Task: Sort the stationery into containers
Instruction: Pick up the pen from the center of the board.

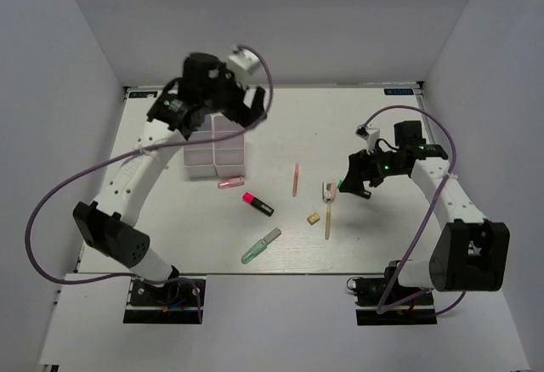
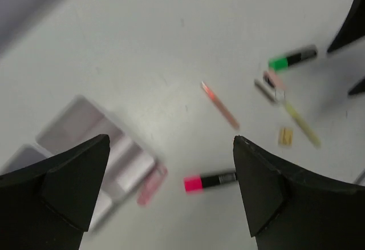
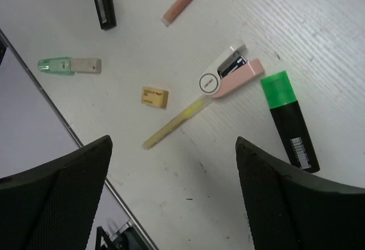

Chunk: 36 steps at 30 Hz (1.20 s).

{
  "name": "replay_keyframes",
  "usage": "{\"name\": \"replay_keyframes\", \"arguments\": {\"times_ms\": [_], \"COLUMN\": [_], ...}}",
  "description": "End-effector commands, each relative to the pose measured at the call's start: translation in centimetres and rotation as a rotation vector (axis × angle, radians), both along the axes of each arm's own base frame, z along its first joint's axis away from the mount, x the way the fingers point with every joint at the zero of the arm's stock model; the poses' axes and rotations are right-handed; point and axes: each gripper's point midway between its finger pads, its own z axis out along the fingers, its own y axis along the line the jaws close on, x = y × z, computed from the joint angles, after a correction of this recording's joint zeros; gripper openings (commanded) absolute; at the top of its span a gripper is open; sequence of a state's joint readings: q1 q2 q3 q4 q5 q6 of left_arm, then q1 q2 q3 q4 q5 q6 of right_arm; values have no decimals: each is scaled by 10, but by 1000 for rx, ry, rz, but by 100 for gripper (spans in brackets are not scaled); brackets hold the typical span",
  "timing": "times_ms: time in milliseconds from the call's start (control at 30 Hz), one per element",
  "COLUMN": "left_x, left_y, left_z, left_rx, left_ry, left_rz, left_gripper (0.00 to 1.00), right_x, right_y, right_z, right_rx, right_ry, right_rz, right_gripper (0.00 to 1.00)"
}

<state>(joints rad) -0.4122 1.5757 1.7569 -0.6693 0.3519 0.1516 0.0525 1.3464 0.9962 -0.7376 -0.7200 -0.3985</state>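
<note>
Jaws wide apart on both arms, nothing held, and the loose stationery sits under the right one.
Right end effector (image 3: 173,141) hovers open over the surface (image 1: 382,228). The yellow pencil (image 3: 174,125) lies right in its gap, running diagonally, with the tan eraser (image 3: 155,96) just beyond. The green marker (image 3: 288,121) is off by the right finger, long axis roughly crosswise to the closing line, so a small sideways shift looks like the call. Left end effector (image 1: 217,113) is open too, high over the white trays (image 1: 212,155), well apart from that cluster; the pink tube (image 1: 230,183) beside the trays is nearer to it. The right wrist view shows marker, pencil and eraser sharply. The top view hides the green marker almost entirely under the arm, yet it shows the route to the trays.
</note>
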Motion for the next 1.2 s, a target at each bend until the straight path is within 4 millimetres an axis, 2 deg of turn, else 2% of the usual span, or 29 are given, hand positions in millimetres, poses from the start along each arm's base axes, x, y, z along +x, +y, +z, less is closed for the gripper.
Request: {"name": "replay_keyframes", "arguments": {"times_ms": [0, 33, 67, 100, 133, 167, 200, 233, 267, 300, 333, 367, 400, 433, 467, 500, 533, 567, 600, 633, 667, 700, 733, 800, 833, 867, 933, 967, 1167], "left_x": [-73, -87, -106, -123, -135, -142, -158, -161, -167, -176, -179, -188, -194, -197, -200, -202, -208, -212, -215, -219, -219, -220, -220, -218, -216, -218, -213, -216, -214], "left_y": [72, 64, 67, 58, 59, 58, 55, 54, 57, 61, 60, 66, 68, 75, 81, 88, 101, 105, 108, 113, 113, 113, 116, 118, 119, 127, 127, 128, 141], "left_z": [-76, -77, -87, -97, -97, -99, -121, -118, -117, -125, -137, -148, -149, -168, -169, -170, -180, -184, -184, -196, -199, -204, -208, -210, -208, -218, -214, -219, -230], "left_rx": [464, 472, 503, 531, 518, 520, 543, 508, 491, 468, 460, 460, 425, 447, 413, 405, 412, 405, 389, 375, 359, 314, 283, 229, 206, 213, 174, 183, 150], "left_ry": [236, 237, 306, 330, 347, 353, 402, 379, 372, 401, 418, 436, 448, 464, 474, 479, 539, 569, 576, 589, 582, 568, 547, 522, 497, 510, 467, 470, 475], "left_rz": [243, 218, 216, 191, 198, 189, 189, 195, 202, 227, 231, 236, 254, 279, 350, 389, 443, 468, 471, 478, 479, 473, 473, 476, 480, 501, 490, 468, 505], "left_gripper": [99, 99, 96, 88, 80, 70, 32, 13, 4, 0, 0, 0, 0, 0, 3, 6, 20, 41, 61, 90, 99, 99, 99, 99, 99, 99, 99, 99, 99], "right_x": [1, -1, -2, -1, -2, 0, 0, 1, 2, 0, 1, 3, 5, 6, 10, 16, 25, 26, 26, 34, 37, 37, 44, 50, 52, 53, 55, 61, 64], "right_y": [8, 9, 9, 9, 9, 8, 7, 7, 7, 8, 9, 10, 7, 7, 6, 0, -5, -14, -17, -23, -30, -30, -41, -44, -47, -46, -41, -41, -28], "right_z": [18, 18, 22, 24, 25, 24, 23, 24, 25, 25, 24, 23, 21, 18, 18, 15, 16, 7, 4, -3, -6, -10, -20, -23, -31, -36, -42, -47, -58], "right_rx": [46, 46, 47, 47, 47, 39, 33, 29, 29, 28, 27, 26, -8, -24, -41, -89, -145, -210, -245, -307, -356, -378, -439, -467, -490, -489, -476, -496, -437], "right_ry": [-115, -116, -135, -143, -143, -146, -157, -164, -169, -171, -174, -196, -217, -222, -235, -238, -250, -214, -206, -203, -192, -185, -180, -189, -187, -195, -246, -301, -322], "right_rz": [24, 25, 26, 28, 18, 11, 13, 11, 14, 18, 21, 26, 21, 22, 18, -6, -31, -47, -43, -25, -30, -15, 6, 33, 83, 147, 277, 353, 509], "right_gripper": [90, 76, 55, 15, 0, 0, 0, 0, 51, 78, 88, 90, 88, 82, 71, 26, 11, 7, 13, 24, 36, 49, 55, 61, 63, 65, 67, 69, 69]}}
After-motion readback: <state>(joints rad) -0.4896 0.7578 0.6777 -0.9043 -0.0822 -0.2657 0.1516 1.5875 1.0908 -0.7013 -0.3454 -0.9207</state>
